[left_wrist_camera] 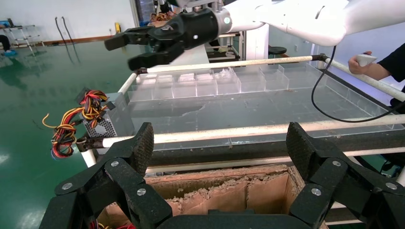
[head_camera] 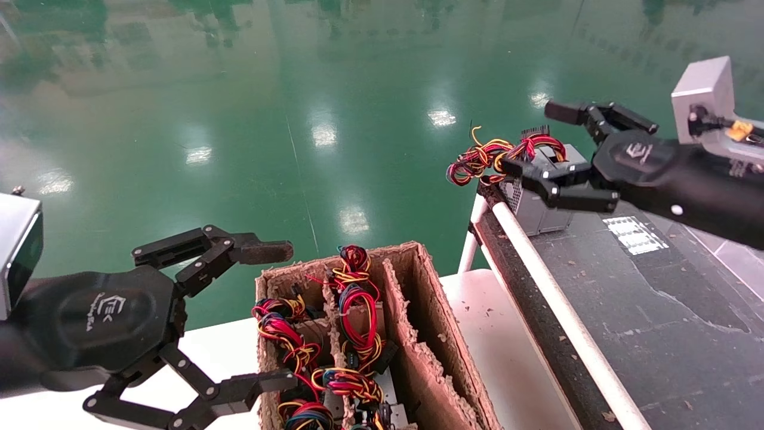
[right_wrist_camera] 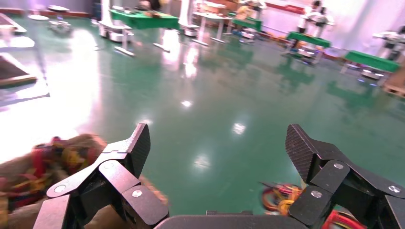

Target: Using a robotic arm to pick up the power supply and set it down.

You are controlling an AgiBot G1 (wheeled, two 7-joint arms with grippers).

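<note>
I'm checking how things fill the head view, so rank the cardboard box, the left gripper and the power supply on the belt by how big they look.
1. cardboard box
2. left gripper, close to the box, and enlarged by nearness to the camera
3. power supply, clearly smallest, partly behind the open right gripper

Head cam looks forward and down over the cardboard box [head_camera: 370, 334] and dark surface [head_camera: 644, 310]. Left wrist cam sits close behind its own fingers [left_wrist_camera: 138, 152], facing that same surface. Right wrist cam faces the green floor [right_wrist_camera: 215, 95], probably slightly downward.
</note>
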